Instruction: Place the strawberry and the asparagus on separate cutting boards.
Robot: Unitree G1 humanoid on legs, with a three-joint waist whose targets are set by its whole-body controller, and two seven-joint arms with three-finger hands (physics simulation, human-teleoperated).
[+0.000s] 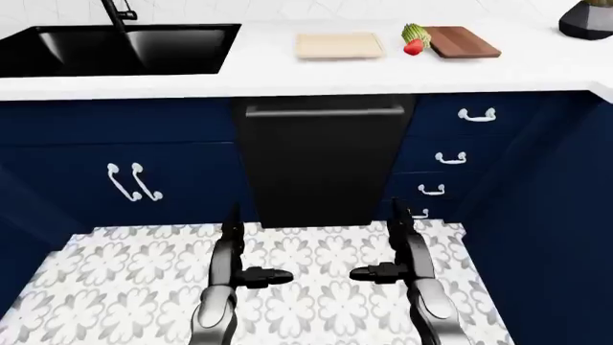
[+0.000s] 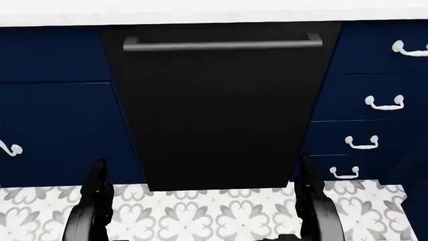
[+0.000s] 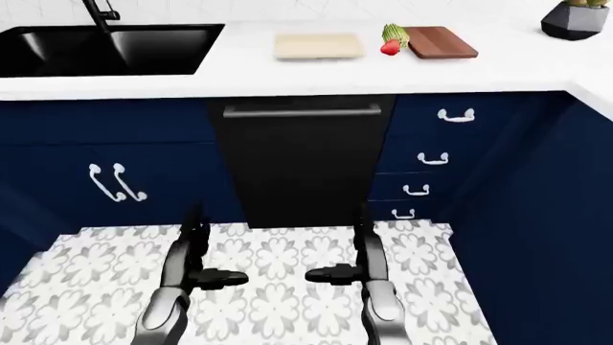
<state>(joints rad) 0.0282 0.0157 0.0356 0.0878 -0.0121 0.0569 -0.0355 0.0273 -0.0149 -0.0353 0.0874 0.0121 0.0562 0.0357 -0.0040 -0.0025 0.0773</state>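
On the white counter at the top of the left-eye view lie a pale cutting board (image 1: 339,45) and a dark wooden cutting board (image 1: 462,42). Between them sit the green asparagus (image 1: 415,32) and the red strawberry (image 1: 413,47), touching each other beside the dark board's left edge. My left hand (image 1: 261,275) and right hand (image 1: 369,272) hang low over the patterned floor, far below the counter. Both are open and hold nothing.
A black sink (image 1: 115,49) with a faucet (image 1: 117,11) sits at the counter's left. A black dishwasher (image 1: 324,158) stands under the counter between navy cabinets (image 1: 115,165) and drawers (image 1: 450,154). A dark pot (image 1: 586,20) stands at the top right.
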